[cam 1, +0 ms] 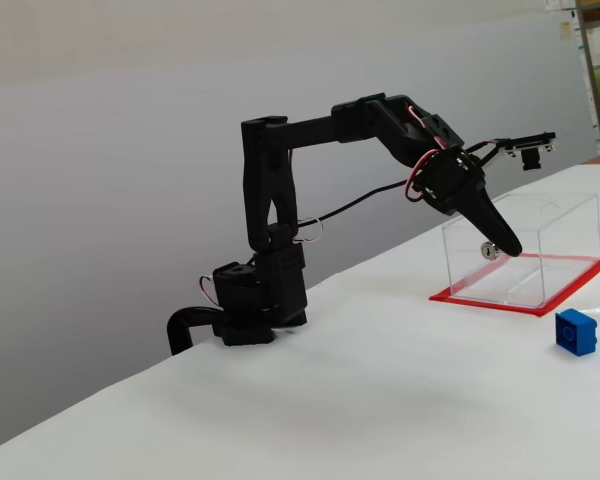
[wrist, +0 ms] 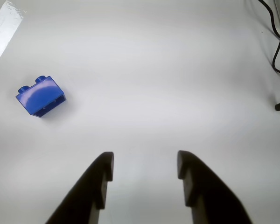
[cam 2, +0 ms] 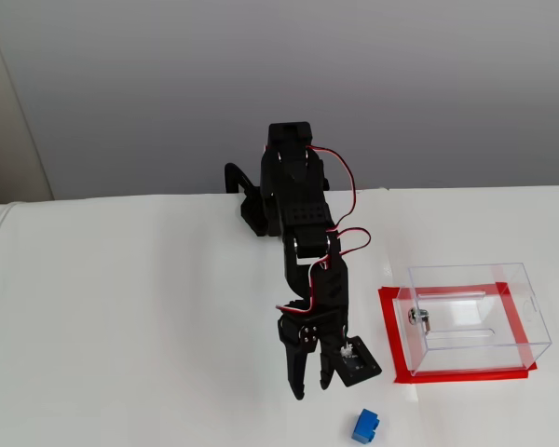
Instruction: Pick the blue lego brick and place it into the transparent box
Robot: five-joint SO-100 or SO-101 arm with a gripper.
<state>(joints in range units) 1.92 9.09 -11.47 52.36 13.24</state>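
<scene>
Wrist view: gripper empty, jaws spread; blue brick ahead and left of jaws, apart; clear box elsewhere.

1. White table, smooth, carries everything.
2. Blue lego brick lies on it, just beyond the gripper, in a fixed view.
3. Transparent box stands to the right of the gripper in that view.

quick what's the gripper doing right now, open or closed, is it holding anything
Gripper: open and empty, hanging above the white table; the blue lego brick lies apart from it, to its left in the wrist view.
</scene>
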